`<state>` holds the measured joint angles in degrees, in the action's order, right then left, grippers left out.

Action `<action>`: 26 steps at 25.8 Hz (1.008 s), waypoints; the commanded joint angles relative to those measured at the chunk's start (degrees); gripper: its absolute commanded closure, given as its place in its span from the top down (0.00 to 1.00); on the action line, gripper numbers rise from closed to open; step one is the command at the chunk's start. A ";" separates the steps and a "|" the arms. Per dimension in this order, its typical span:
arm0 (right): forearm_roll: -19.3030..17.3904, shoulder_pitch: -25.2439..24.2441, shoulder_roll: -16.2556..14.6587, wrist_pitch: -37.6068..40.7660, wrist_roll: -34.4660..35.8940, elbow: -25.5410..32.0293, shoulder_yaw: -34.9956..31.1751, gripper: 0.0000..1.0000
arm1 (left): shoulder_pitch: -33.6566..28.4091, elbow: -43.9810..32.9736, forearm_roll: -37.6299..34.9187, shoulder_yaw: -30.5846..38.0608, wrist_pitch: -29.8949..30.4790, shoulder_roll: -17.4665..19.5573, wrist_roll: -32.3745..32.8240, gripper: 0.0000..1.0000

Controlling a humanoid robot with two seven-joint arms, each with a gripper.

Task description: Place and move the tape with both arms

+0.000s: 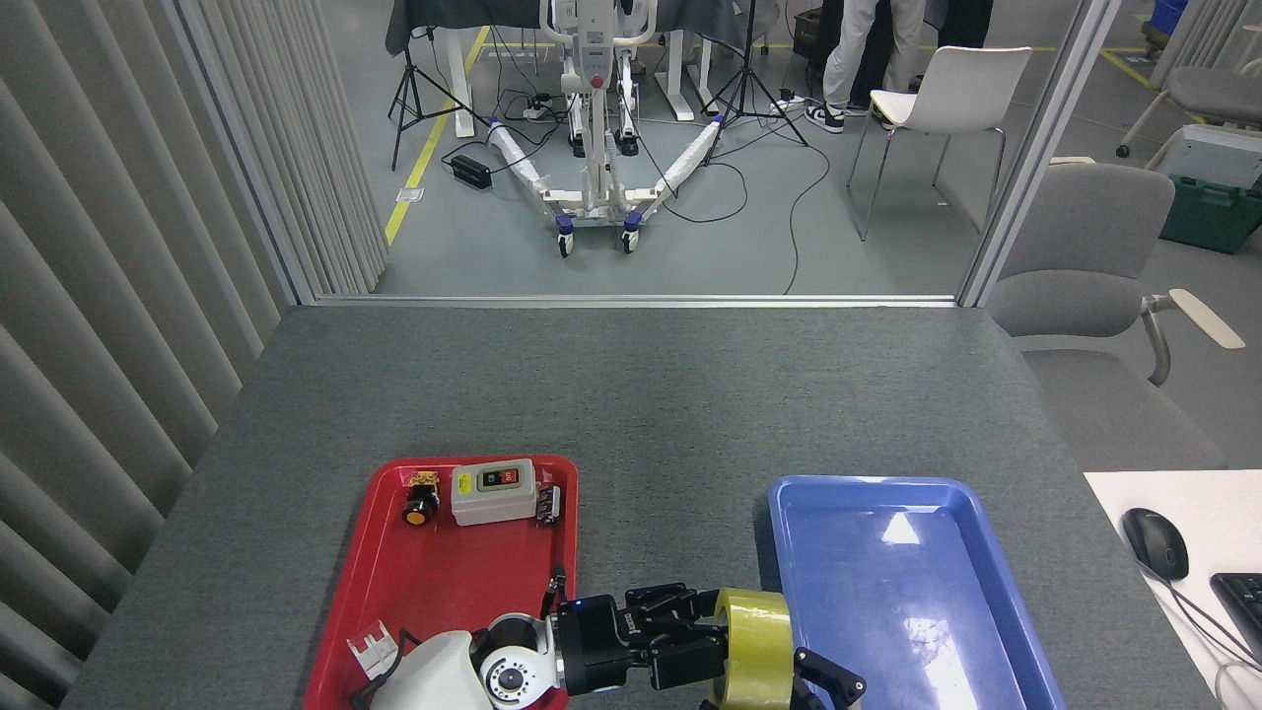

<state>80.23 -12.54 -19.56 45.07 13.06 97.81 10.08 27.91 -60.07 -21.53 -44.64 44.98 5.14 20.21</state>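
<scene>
Tape is held up at the grippers near the worktop's near edge, above the strip between the red tray and the blue tray. Left gripper is opening its black fingers at the roll, apparently through the core. Right gripper is showing just right of the roll at the frame's bottom; its jaw state cannot be told. Risks, as judged: the fingers are crowding each other during a handover; the roll is catching the blue rim; a release too early is letting it roll off the near edge.
</scene>
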 commanded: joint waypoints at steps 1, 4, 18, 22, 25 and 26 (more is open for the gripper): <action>0.10 -0.03 -0.48 -0.07 -0.41 0.01 -0.24 0.18 | -0.05 -0.22 0.00 0.00 0.02 0.13 -0.08 0.78; 0.01 -0.03 -0.66 -0.07 -0.41 0.01 -0.50 0.03 | 0.04 -0.22 0.26 0.35 0.02 0.40 -0.43 0.99; -1.92 -1.09 -1.10 -0.07 -1.02 0.01 -13.07 0.00 | -5.32 -7.60 -13.35 17.31 -23.27 11.82 -24.16 0.99; -3.42 -0.91 -0.83 -0.07 -7.00 0.01 -15.53 0.00 | -14.82 -14.11 -30.15 25.13 -34.96 13.23 -36.38 0.99; -6.58 1.11 -0.66 -3.94 -20.27 0.18 -15.01 0.00 | -22.37 -18.41 -44.03 31.55 -46.13 12.70 -39.02 0.99; -7.02 2.87 -0.39 -10.96 -25.36 0.45 -14.65 0.00 | -24.22 -19.82 -47.54 31.81 -49.02 12.62 -39.19 0.99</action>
<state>75.26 -12.31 -20.33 42.95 -0.62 97.92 -4.81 10.15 -75.74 -57.18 -17.12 4.91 17.87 -16.05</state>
